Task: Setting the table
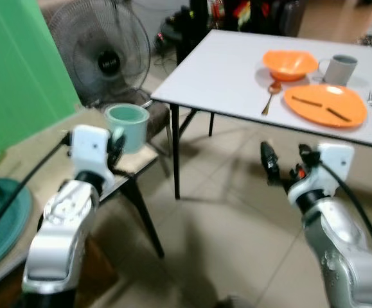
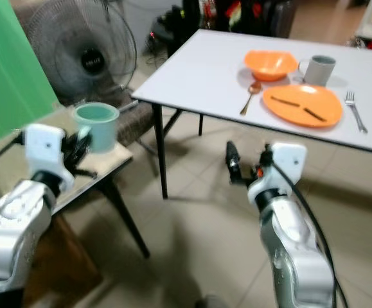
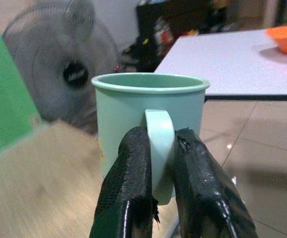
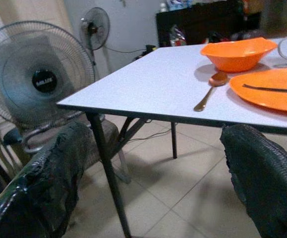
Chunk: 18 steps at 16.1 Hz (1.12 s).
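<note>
The left tool (image 3: 153, 198) pinches the handle of the pale green mug (image 3: 149, 119), which is held upright above the wooden side tabletop (image 1: 134, 162) (beside a fan (image 1: 100, 54)). The right tool (image 1: 287, 162) hangs wide apart over the floor, near the white tabletop (image 1: 227, 70) holding an orange plate (image 1: 325, 104).
</note>
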{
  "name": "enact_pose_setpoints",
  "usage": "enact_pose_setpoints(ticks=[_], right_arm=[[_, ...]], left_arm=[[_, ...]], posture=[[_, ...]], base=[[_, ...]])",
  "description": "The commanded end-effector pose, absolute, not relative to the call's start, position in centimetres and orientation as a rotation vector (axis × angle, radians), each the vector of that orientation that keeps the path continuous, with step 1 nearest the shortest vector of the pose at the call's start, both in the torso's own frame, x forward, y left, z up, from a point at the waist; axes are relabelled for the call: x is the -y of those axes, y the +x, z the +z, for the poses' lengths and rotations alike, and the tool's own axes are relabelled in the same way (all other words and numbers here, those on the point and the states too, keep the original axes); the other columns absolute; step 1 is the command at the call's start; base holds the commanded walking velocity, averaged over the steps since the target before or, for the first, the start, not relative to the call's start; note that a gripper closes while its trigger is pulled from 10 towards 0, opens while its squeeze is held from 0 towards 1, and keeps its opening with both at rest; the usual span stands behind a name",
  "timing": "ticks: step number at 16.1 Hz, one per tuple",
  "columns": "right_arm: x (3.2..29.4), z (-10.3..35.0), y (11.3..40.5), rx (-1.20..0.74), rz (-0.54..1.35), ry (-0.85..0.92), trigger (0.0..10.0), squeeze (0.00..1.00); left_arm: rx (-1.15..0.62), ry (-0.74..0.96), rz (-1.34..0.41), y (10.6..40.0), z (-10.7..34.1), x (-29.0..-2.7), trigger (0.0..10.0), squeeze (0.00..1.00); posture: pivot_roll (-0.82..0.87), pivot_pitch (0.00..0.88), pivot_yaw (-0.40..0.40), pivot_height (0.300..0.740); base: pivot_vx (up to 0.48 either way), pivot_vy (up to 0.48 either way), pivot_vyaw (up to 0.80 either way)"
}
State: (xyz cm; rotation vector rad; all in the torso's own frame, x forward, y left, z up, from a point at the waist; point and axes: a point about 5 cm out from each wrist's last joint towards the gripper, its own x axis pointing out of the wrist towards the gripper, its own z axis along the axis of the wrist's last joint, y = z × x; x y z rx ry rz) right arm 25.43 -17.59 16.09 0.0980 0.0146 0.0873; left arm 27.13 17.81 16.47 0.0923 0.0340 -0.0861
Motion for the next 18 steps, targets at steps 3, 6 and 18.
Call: enact_pose_setpoints(ticks=[3,6,18], right_arm=[[17.5,15.7,25.2,-0.028,0.089,0.078,10.0,0.0],[16.5,15.3,25.3,-0.054,0.126,0.083,10.0,0.0],[16.5,15.1,25.6,-0.045,0.088,0.059,10.0,0.0]], left_arm=[[-0.008,0.104,-0.022,26.8,17.1,-18.8,10.0,0.0],[0.015,0.123,0.021,26.3,17.3,-19.0,10.0,0.0],[0.021,0.187,-0.034,26.8,17.9,-17.8,10.0,0.0]], posture=[[-0.05,0.0,0.04,0.74],[-0.05,0.0,-0.022,0.74],[-0.04,0.0,0.0,0.74]], base=[[0.0,-0.082,-0.77],[0.0,-0.467,0.0],[0.0,-0.48,0.0]])
